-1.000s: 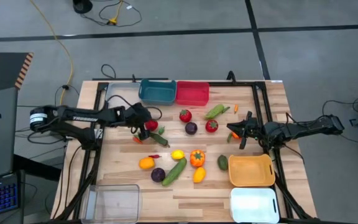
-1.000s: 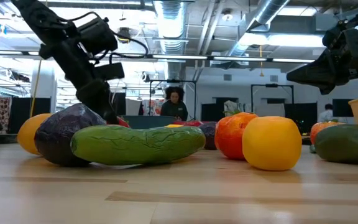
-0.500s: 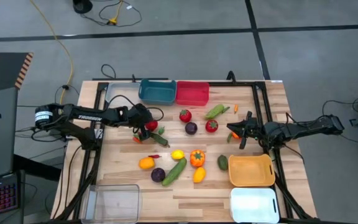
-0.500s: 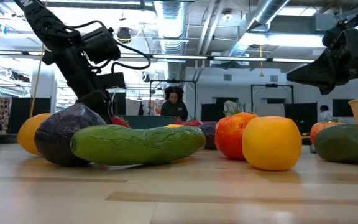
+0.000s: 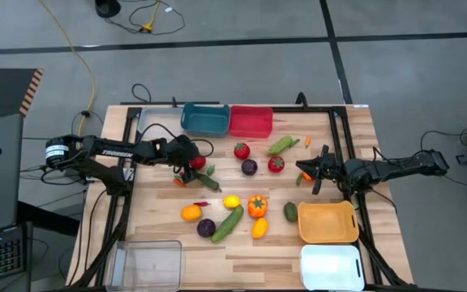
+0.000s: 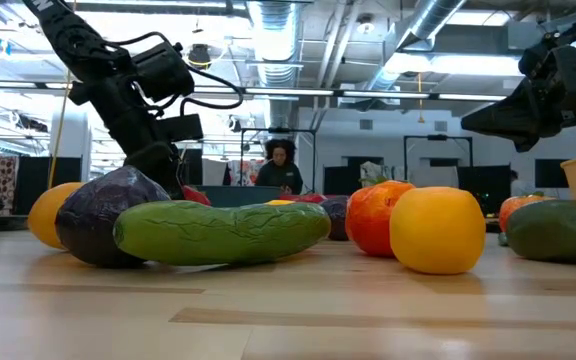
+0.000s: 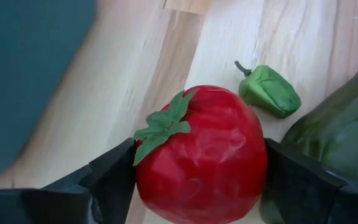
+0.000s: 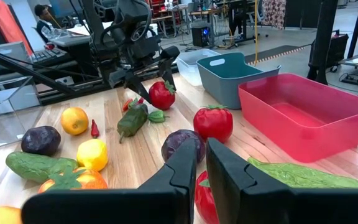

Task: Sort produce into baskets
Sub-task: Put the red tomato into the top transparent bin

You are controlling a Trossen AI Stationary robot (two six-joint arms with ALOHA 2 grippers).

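My left gripper [image 5: 193, 163] is shut on a red tomato [image 7: 201, 155] with a green leafy top, at the table's left middle, in front of the teal basket [image 5: 205, 119]. It also shows in the right wrist view [image 8: 161, 94]. A dark green pepper [image 5: 207, 182] and a small green one [image 7: 269, 90] lie beside it. My right gripper [image 5: 308, 173] is shut and empty above the table's right middle, next to another red tomato [image 5: 276, 165]. The other produce lies loose on the table's middle. My left gripper pinches the tomato between its two fingers [image 7: 114, 177], one on each of two opposite sides [image 7: 148, 168] at its widest part. The fingers slant down from the table's left. The leafy top faces my wrist. Whether the tomato rests on the table or hangs just above it, I cannot tell.
Grey [image 5: 156, 122], teal and red [image 5: 251, 122] baskets stand along the far edge. Orange-yellow [image 5: 327, 222] and white [image 5: 331, 266] baskets stand at the near right, a clear one [image 5: 148, 264] at the near left. A cucumber [image 5: 227, 223], a lemon [image 5: 231, 202] and an orange pepper [image 5: 257, 206] lie mid-table.
My left arm's wrist has come down a little over the tomato, while the fingers have stayed at the same spot on the table.
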